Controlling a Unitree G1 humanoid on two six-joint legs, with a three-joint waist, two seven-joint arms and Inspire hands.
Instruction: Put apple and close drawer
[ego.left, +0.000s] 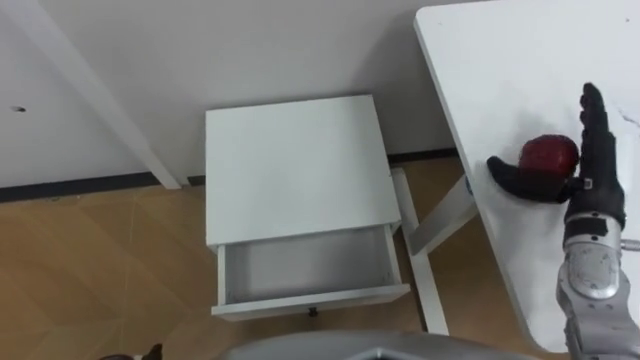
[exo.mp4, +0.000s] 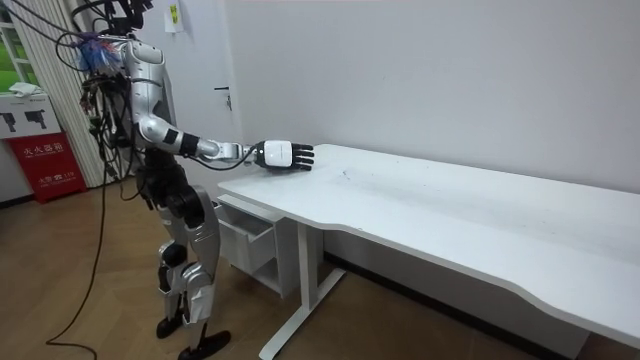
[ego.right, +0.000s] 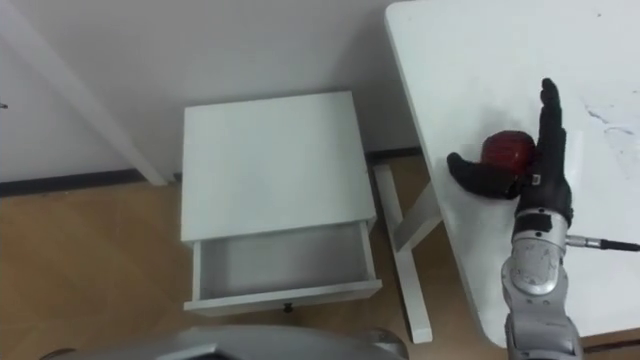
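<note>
The dark red round apple (ego.left: 548, 153) on the white counter (ego.left: 500, 70) looks firm, smooth and light. The right hand (ego.left: 598, 175), spread wide beside it, should wrap its middle.

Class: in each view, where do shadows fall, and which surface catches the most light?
Left eye view: the inside of the open drawer is dimmer than the nightstand top, and a faint shadow lies on the white table beside the apple and the right robot hand. Room view: the tabletop is brightest, and shade gathers beneath it, around the drawer.
</note>
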